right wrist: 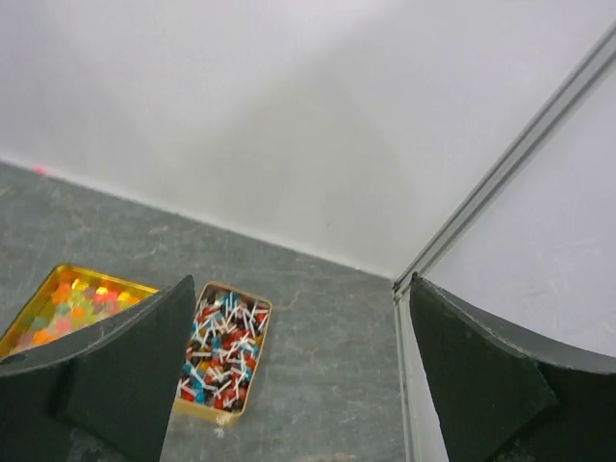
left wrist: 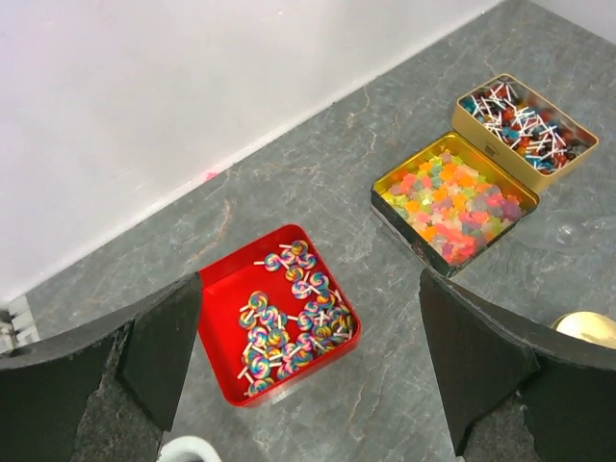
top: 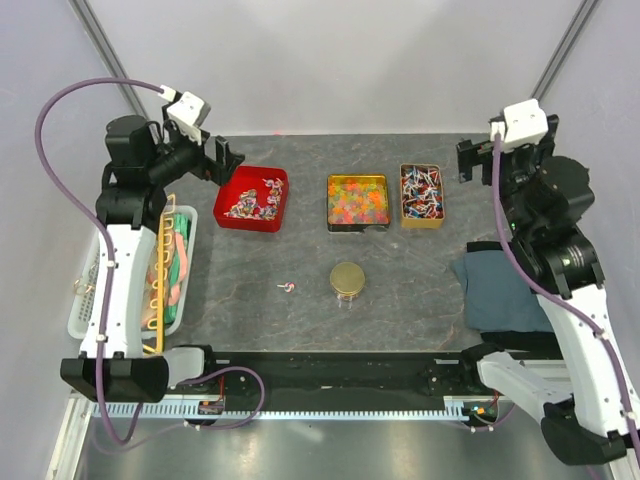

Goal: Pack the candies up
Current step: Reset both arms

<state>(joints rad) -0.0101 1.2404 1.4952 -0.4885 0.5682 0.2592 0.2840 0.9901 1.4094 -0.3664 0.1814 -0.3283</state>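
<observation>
Small swirl lollipops lie in a red tray [top: 252, 212], also in the left wrist view [left wrist: 223, 332]. Gummy candies fill a gold tin [top: 358, 200], and red, blue and white stick candies fill a second gold tin [top: 421, 195], which shows in the right wrist view [right wrist: 221, 351]. One pink-and-white candy [top: 287, 287] lies loose on the table. A round gold jar [top: 348, 279] stands in the middle. My left gripper [top: 228, 160] is open and empty, raised beside the red tray. My right gripper [top: 468, 160] is open and empty, raised at the back right.
A white basket [top: 84, 300] with coloured items stands at the left edge. A folded dark blue cloth [top: 500, 288] lies at the right. White walls and metal frame posts [top: 560, 50] close the back.
</observation>
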